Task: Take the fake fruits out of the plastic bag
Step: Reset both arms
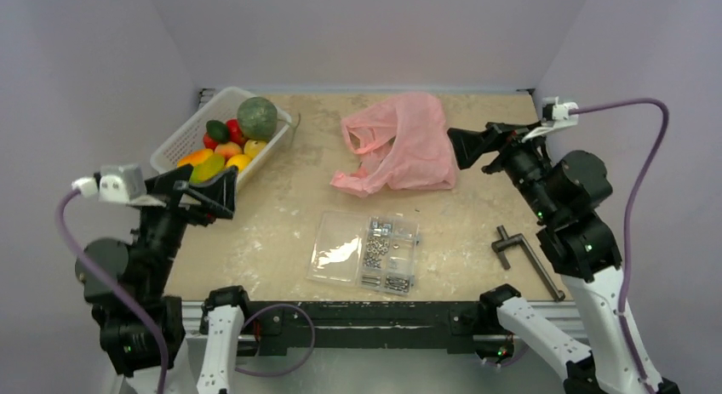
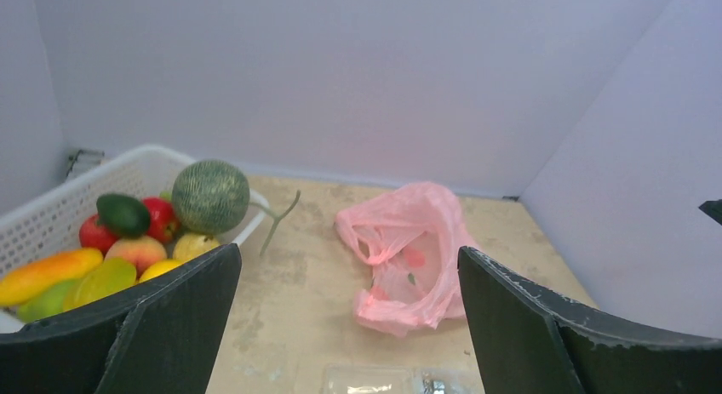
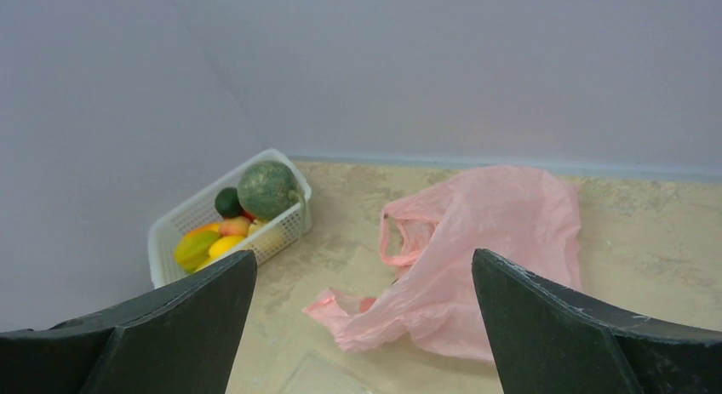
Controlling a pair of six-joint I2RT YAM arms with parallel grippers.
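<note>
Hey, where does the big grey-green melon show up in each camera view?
Top external: melon upper left, at the far end of the white basket.
Left wrist: melon left of centre, topping the basket.
Right wrist: melon left of centre, at mid-height.
Shared landmark: the pink bag lies to the melon's right in all three.

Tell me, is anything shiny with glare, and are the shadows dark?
Top view: a white glare patch sits on the clear screw case; the shadow beside the pink bag is faint, the light soft. Left wrist view: light passes through the bag, showing a reddish blotch inside. Right wrist view: no glare.
</note>
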